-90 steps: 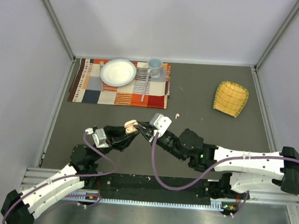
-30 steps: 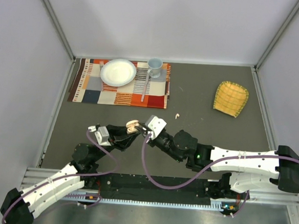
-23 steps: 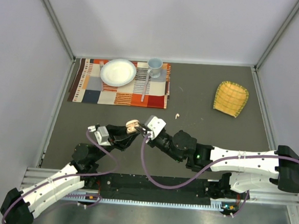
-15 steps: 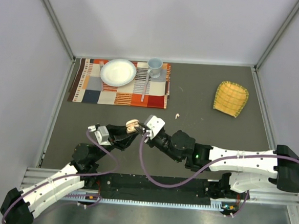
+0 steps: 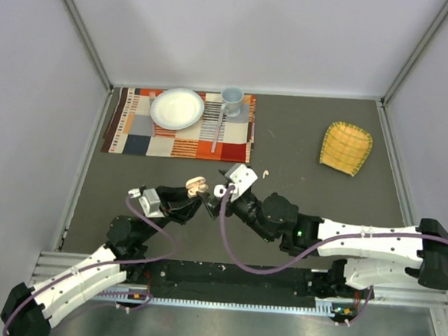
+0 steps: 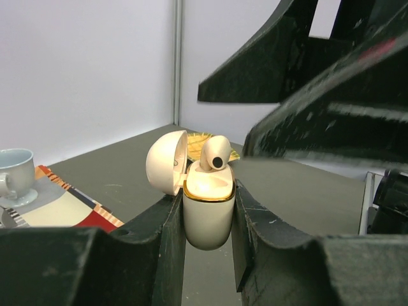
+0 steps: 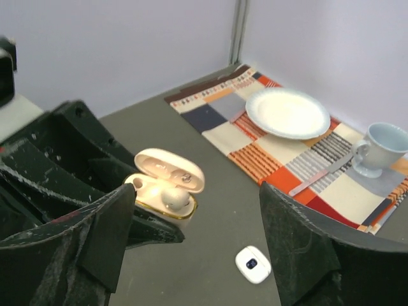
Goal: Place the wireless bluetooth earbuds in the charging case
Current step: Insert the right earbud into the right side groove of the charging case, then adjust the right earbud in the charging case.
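My left gripper (image 6: 207, 220) is shut on the lower body of a cream charging case (image 6: 208, 207), held above the table with its lid (image 6: 167, 162) hinged open. One white earbud (image 6: 215, 153) sits in the case and stands out of its top. From the right wrist the same earbud (image 7: 173, 196) fills one socket, and the socket beside it (image 7: 137, 185) is empty. My right gripper (image 7: 199, 220) is open just right of the case (image 5: 196, 185), with nothing between its fingers. Another earbud (image 5: 265, 173) lies on the dark table beyond the right wrist.
The loose white earbud (image 7: 253, 264) with a dark spot lies on the table under my right gripper. At the back left, a patterned placemat (image 5: 133, 142) carries a white plate (image 5: 177, 108), a pale blue cup (image 5: 231, 99) and a utensil. A yellow cloth (image 5: 346, 147) lies back right.
My right gripper has opened and drawn back a little to the right of the case, leaving the earbud seated in it. The left gripper keeps its hold on the case, nearly still.
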`<state>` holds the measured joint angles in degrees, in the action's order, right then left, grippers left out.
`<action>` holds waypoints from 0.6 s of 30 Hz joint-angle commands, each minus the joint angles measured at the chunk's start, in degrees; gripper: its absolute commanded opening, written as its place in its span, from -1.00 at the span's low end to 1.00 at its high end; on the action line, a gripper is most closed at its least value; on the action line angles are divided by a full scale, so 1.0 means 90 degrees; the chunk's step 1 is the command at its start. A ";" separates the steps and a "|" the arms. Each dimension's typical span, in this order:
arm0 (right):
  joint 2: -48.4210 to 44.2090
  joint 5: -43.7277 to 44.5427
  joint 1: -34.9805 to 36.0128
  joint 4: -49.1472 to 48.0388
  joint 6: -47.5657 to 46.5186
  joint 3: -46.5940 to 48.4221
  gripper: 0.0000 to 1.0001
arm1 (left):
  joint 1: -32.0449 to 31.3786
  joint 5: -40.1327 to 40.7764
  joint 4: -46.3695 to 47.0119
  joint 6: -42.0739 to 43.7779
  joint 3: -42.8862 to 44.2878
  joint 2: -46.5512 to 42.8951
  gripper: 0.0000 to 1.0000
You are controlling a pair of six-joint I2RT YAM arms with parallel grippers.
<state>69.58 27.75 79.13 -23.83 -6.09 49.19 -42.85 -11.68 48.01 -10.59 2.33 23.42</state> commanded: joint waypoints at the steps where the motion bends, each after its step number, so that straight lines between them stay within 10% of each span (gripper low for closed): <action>1: -0.0680 0.0461 0.0123 -0.0837 0.0324 -0.0025 0.64 | -0.0004 0.0146 0.0418 -0.0025 -0.0503 -0.0151 -1.00; 10: -0.0994 0.1281 0.0084 -0.1045 0.0451 -0.0349 0.83 | -0.0004 0.0185 0.0320 -0.0025 -0.0513 -0.0268 -1.00; 18: -0.0593 0.0912 0.0026 0.0382 0.1076 0.0247 0.51 | 0.0005 0.0146 0.0320 -0.0054 -0.0513 -0.0307 -1.00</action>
<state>63.07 37.12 79.24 -25.43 0.19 47.64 -42.85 -10.61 48.05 -10.61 2.33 21.47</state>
